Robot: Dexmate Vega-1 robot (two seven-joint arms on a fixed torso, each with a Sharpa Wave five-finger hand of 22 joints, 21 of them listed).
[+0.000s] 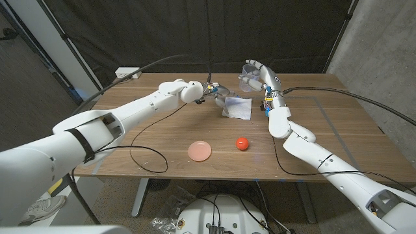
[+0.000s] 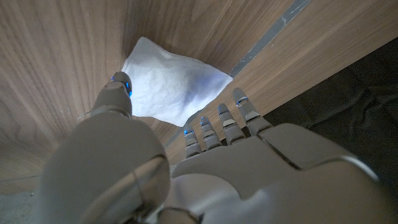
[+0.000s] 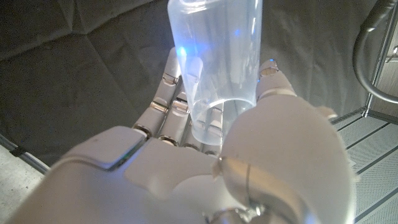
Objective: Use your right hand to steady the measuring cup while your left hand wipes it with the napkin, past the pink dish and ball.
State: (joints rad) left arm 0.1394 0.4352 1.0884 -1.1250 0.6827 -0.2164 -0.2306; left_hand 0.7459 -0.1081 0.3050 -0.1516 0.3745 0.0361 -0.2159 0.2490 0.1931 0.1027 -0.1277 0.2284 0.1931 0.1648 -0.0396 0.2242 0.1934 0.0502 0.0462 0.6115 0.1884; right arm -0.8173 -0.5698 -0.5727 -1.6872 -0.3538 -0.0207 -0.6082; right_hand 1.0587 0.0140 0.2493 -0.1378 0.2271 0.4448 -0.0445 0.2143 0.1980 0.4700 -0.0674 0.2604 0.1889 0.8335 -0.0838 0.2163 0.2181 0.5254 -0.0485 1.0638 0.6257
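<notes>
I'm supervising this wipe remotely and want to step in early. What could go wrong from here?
1. The right hand holds the clear cup lifted off the table; smooth plastic could slip and drop.
2. The left hand hovers at the napkin without gripping it; a thin sheet lying on wood may slide instead of lifting.
3. A cable loops near the pink dish and ball; it might snag or nudge them.
</notes>
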